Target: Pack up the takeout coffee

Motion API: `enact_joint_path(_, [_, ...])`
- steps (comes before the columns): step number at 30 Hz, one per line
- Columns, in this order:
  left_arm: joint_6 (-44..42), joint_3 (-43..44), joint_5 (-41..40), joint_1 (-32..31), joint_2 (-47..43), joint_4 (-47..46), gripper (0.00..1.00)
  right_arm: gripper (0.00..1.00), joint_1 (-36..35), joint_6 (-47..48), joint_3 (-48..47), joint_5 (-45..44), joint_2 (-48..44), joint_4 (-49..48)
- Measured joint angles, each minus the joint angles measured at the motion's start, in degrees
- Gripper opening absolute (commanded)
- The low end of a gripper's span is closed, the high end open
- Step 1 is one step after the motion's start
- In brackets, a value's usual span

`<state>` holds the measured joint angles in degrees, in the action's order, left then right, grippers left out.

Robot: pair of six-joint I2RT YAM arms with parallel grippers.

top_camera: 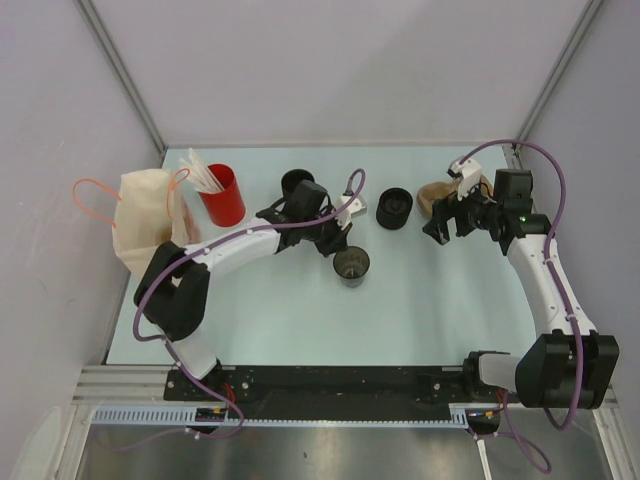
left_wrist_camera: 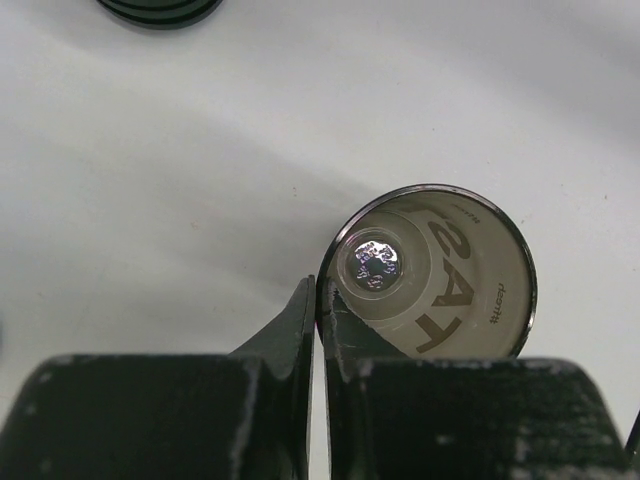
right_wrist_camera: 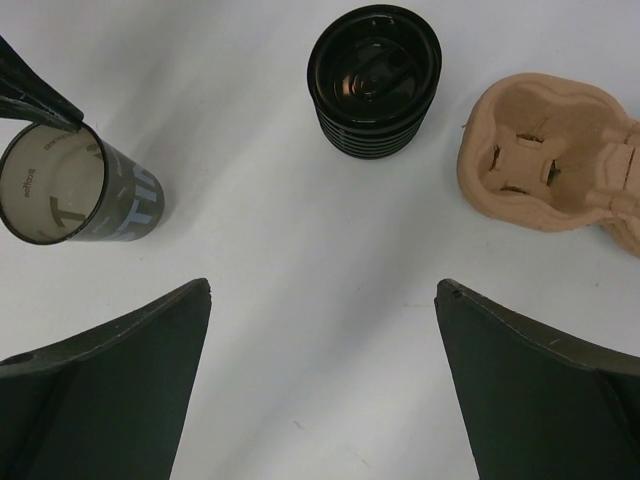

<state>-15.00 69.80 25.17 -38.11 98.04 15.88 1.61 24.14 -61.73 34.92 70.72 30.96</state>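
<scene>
The left gripper pinches the rim of the one takeout coffee cup, one finger inside it. The right gripper gapes wide; ahead sit one squat ribbed black piece and one pulp cup carrier.

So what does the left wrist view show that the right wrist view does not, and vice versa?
Only left wrist: the inside of the takeout cup down to its bottom, one finger inside the rim, one outside. Only right wrist: the cup's outer wall, the cardboard cup carrier, the open right gripper. Both: the cup, with the left gripper shut on its rim.
</scene>
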Motion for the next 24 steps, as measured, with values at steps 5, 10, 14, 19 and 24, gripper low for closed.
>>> enact_joint_path(5, [0.2, -0.5, 0.0, 0.0, 0.1, -0.6, 0.13, 1.0, 0.0, 0.0, 0.0, 0.0, 0.0, 0.0])
enact_joint_path(10, [0.3, -0.5, 0.0, 0.0, 0.2, -0.8, 0.18, 1.0, 0.0, 0.1, 0.0, 0.0, 0.0, 0.0])
enact_joint_path(14, [0.6, -0.5, 0.0, 0.0, 0.2, -0.8, 0.27, 1.0, 0.0, 0.1, 0.0, 0.0, 0.0, 0.0])
enact_joint_path(19, [0.6, -0.5, -0.1, 0.0, 0.2, -0.8, 0.42, 1.0, 0.0, 0.1, 0.0, 0.0, 0.0, 0.0])
enact_joint_path(24, [0.5, -0.5, -0.7, 0.0, 0.2, -0.8, 0.55, 0.99, 0.0, 0.1, 0.0, 0.0, 0.1, 0.0])
